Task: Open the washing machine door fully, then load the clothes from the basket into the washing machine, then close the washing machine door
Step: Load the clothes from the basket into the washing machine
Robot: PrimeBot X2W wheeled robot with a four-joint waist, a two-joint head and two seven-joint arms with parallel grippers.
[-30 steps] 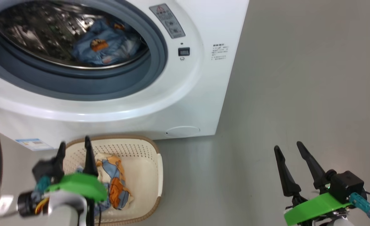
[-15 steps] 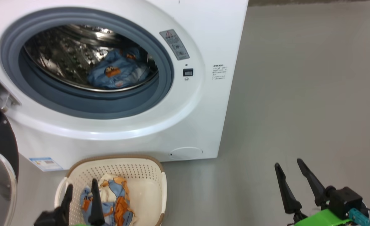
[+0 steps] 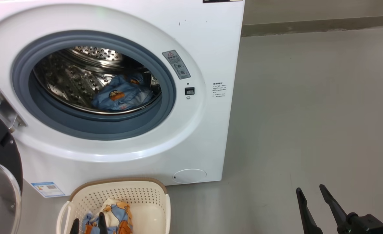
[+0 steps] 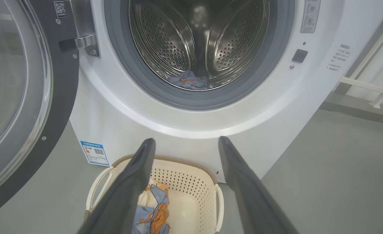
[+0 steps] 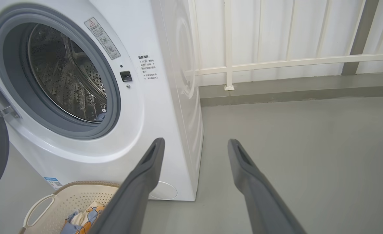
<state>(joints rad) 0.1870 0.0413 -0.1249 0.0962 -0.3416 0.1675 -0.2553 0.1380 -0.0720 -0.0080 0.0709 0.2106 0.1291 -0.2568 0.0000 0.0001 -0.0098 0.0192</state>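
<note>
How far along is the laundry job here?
Done: the door stands swung open, and one blue garment lies in the drum. In hand: nothing; both the left pincer, above the basket, and the right pincer are open and empty. Left: the clothes in the basket need loading, then the door needs shutting.

Light was bright and even, shadows were faint, soft glare lay on the washing machine (image 3: 207, 48), its drum (image 3: 77, 81) glinted, wrist views bowed lines near edges.
</note>
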